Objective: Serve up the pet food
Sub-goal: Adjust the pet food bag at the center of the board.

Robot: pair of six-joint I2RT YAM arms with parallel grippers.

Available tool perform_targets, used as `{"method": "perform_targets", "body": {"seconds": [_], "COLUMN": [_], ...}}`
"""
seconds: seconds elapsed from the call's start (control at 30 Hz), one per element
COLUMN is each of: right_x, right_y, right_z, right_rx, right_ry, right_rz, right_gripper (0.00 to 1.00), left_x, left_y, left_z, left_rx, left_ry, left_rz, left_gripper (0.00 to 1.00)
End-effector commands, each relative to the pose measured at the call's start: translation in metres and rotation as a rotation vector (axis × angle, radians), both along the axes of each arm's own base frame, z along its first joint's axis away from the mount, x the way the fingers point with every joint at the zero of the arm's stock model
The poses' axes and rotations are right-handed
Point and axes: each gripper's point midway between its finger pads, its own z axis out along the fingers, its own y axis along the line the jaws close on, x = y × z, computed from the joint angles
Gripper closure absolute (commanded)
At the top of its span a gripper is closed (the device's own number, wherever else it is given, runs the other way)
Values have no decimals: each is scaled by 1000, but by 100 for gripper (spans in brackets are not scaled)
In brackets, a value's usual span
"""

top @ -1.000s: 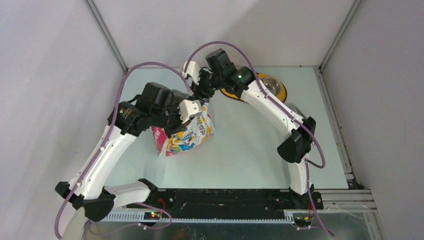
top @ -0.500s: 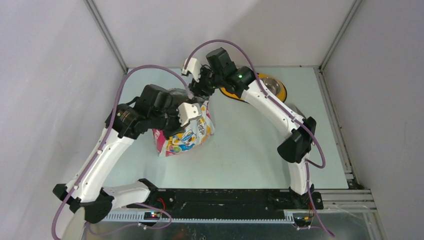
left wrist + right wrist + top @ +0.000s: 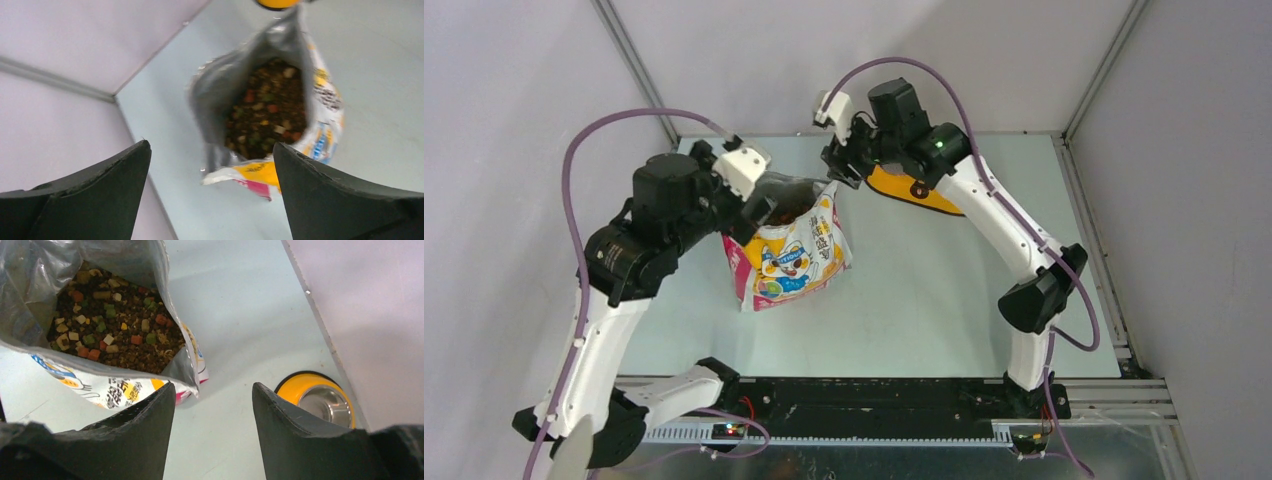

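The pet food [image 3: 115,325], brown kibble with tan, red and green bits, fills the open glossy cartoon-cat bag [image 3: 792,258] standing left of the table's middle. I also see the pet food [image 3: 267,115] down the bag [image 3: 320,145] mouth in the left wrist view. My left gripper [image 3: 210,145] hangs open above the bag's left rim, holding nothing; from above, the left gripper [image 3: 762,203] sits at the mouth's left edge. My right gripper [image 3: 213,385] is open and empty, its left finger just beside the bag [image 3: 120,390] rim's right corner; overhead, the right gripper [image 3: 837,168] is at the bag's upper right.
The yellow feeder [image 3: 914,190] lies at the back, partly under the right arm; one steel bowl of the feeder [image 3: 315,395] shows in the right wrist view. Grey walls with metal frame rails [image 3: 639,75] close in the left, back and right sides.
My left gripper has opened, let go of the bag and pulled up and back to the left. The right arm has lifted a little. The bag now stands with its mouth spread open.
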Motion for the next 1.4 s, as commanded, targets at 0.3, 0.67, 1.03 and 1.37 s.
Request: {"method": "perform_targets", "body": {"seconds": [0.3,0.67,1.03,1.37], "right_x": [-8,-17,-9,-15], "right_y": [-12,3,10,13], "right_z": [23,-13,-28,-41], "right_rx": [164,126,93,103], "right_ry": [173,270,286,315], "right_rz": [-93,-72,-90,-19], "right_gripper": [40,43,44,47], "left_x": [62,68,75,81], "left_y": [63,59,51,53], "left_z": [-23,-66,-104,-101], "left_rx": [119,142,173,178], "left_ry": [20,197,305,288], "left_rz": [389,337,305,329], "left_gripper": [0,2,20,98]}}
